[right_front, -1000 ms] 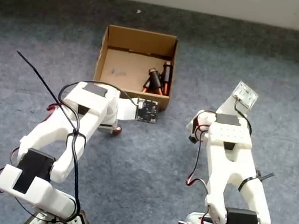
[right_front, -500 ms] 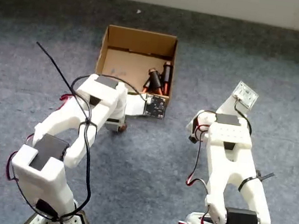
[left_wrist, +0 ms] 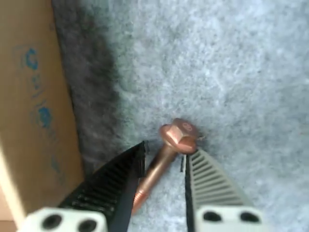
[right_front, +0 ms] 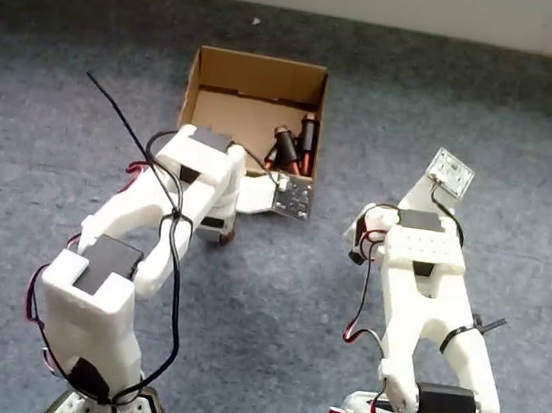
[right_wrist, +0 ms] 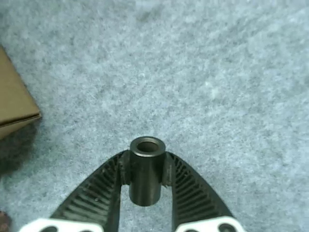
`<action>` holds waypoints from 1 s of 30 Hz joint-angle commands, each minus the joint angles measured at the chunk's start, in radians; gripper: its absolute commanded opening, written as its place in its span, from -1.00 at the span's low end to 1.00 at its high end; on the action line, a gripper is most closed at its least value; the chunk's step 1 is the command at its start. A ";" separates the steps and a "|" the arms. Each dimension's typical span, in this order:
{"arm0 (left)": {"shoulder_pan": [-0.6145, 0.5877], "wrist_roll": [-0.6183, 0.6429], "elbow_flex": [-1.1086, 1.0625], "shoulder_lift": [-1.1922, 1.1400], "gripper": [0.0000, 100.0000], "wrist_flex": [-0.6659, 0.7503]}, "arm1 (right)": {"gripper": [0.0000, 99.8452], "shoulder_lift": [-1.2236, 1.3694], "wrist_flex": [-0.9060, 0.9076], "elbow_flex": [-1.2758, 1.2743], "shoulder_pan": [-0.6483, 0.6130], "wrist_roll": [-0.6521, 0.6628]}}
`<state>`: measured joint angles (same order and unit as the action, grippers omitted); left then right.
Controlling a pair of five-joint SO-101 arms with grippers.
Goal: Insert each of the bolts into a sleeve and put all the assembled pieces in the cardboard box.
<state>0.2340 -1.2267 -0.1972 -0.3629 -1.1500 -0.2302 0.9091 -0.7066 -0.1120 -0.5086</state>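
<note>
In the left wrist view a copper bolt (left_wrist: 167, 154) lies slanted between my left gripper's (left_wrist: 166, 150) jaws, hex head past the tips, on the carpet beside the cardboard box's wall (left_wrist: 29, 121). From above, that left gripper (right_front: 221, 228) sits near the box's front edge, with the bolt head (right_front: 224, 236) peeking out below it. My right gripper (right_wrist: 146, 157) is shut on a black sleeve (right_wrist: 146, 171), open end facing the camera. In the high view the right gripper (right_front: 358, 239) is right of the cardboard box (right_front: 193, 106). Assembled pieces (right_front: 291, 146) lie in the box's front right corner.
Grey carpet covers the whole table. A corner of the box (right_wrist: 14, 106) shows in the right wrist view, some way from the sleeve. Open carpet lies between the two arms and in front of the box. A black cable loops over the left arm (right_front: 154, 212).
My left arm has swung toward the box and moved slightly right, its jaws closing around the bolt. The right arm has kept still with the sleeve.
</note>
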 commanded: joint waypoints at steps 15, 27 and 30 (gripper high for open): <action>0.073 0.044 0.068 0.082 -0.99 -0.327 | -0.99 -0.015 -0.010 0.016 0.012 0.014; 0.042 0.531 0.058 0.466 -0.99 -0.333 | -0.99 -0.246 0.077 0.008 0.004 0.015; 0.044 0.667 0.058 0.564 -0.99 -0.333 | -0.99 -0.377 0.077 -0.053 -0.018 0.015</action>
<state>0.2877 -0.7311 -0.1711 0.0529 -1.4814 -0.4603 0.9812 -0.7250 -0.1135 -0.5086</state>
